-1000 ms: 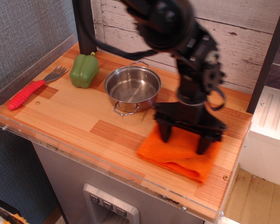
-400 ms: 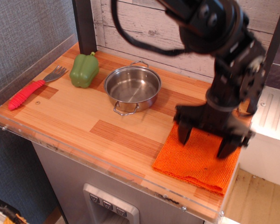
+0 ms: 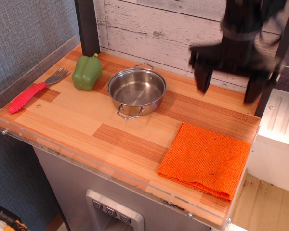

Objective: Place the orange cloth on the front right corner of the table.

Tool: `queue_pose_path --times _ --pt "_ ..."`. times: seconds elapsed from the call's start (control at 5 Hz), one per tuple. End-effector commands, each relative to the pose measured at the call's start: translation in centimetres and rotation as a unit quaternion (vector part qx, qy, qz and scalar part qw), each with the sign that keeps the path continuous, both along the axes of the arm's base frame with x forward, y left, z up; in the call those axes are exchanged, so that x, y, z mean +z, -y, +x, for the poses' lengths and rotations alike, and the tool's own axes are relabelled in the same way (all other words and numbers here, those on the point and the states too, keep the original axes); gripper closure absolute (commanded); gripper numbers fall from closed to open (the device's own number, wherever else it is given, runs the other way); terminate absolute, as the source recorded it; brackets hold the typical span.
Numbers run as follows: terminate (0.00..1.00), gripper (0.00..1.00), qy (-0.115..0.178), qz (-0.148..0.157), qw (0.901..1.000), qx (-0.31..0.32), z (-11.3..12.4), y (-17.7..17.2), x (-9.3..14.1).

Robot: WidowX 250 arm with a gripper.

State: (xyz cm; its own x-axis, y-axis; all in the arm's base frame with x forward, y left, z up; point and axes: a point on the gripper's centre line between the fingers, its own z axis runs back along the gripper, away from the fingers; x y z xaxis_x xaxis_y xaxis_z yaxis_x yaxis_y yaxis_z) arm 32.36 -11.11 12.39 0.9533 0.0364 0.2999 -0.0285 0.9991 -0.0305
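Observation:
The orange cloth point(image 3: 205, 160) lies flat on the wooden table point(image 3: 86, 120) at its front right corner, its right edge at the table's rim. My gripper point(image 3: 229, 86) is raised well above the table's back right, over the cloth's far side and clear of it. Its two dark fingers point(image 3: 203, 79) hang apart, open and empty. The arm above is blurred.
A steel pot point(image 3: 137, 90) stands at the table's middle back. A green pepper point(image 3: 87, 72) and a red-handled fork point(image 3: 31, 93) lie at the left. A wooden plank wall point(image 3: 159, 29) and dark posts point(image 3: 86, 26) stand behind. A clear rim edges the table.
The gripper dragged the cloth right to the front right corner, let go of it, and rose up and back. The cloth now lies flat and uncovered.

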Motion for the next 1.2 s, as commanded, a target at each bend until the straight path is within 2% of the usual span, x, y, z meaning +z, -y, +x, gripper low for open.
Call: queue_pose_path --times 0.0,0.2,0.4,0.6,1.0 --pt "0.00 0.00 -0.035 -0.022 0.9971 -0.063 -2.7 -5.9 3.4" --pt "0.00 0.00 -0.059 0.005 0.9959 -0.068 -3.5 -9.2 2.4" --pt "0.00 0.00 -0.063 0.018 0.9962 -0.057 -4.2 -10.8 2.1" --pt "0.00 0.00 -0.058 0.013 0.9973 -0.044 -5.0 -11.4 2.1" --pt "0.00 0.00 -0.058 0.013 0.9973 -0.044 -5.0 -11.4 2.1"
